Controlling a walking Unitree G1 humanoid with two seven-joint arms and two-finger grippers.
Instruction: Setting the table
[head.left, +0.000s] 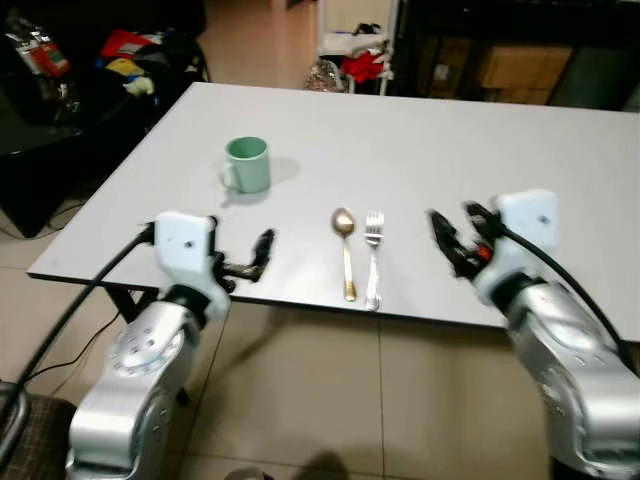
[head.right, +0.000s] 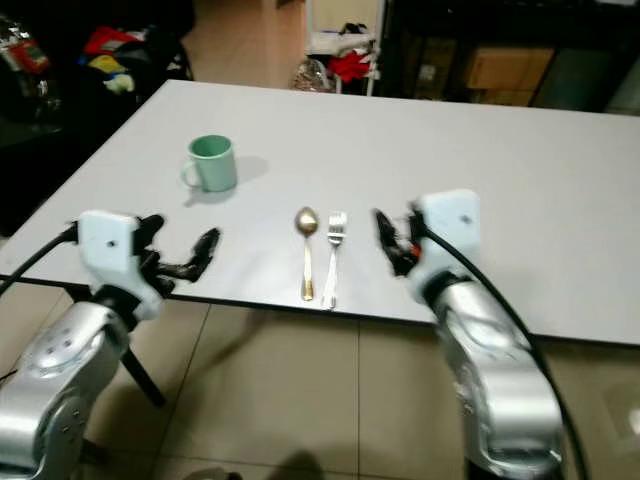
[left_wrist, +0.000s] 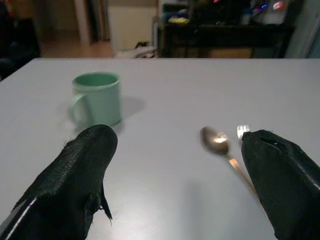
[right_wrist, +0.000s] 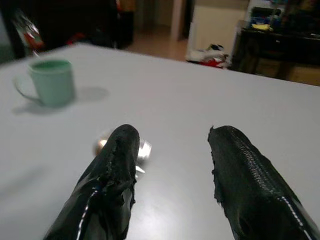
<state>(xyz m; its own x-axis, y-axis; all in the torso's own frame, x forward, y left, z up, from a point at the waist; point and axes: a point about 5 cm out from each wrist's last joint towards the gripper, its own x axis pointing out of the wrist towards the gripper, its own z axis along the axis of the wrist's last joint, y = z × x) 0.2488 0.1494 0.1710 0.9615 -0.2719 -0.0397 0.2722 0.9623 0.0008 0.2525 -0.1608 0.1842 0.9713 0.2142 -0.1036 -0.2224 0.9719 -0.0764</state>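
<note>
I see both silver arms raised forward. Left end effector (head.left: 255, 260) fingers spread wide, holding nothing. Right end effector (head.left: 452, 237) fingers parted, also holding nothing.

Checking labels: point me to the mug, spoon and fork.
green mug (head.left: 248, 164), left eye view, on its side wall.
gold spoon (head.left: 343, 222), left eye view, on its bowl.
silver fork (head.left: 373, 262), left eye view, on its handle.

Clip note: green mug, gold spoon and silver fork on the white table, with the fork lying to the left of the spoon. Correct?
Not quite. The left eye view shows the silver fork lying to the right of the gold spoon; the green mug and white table are as noted.
</note>
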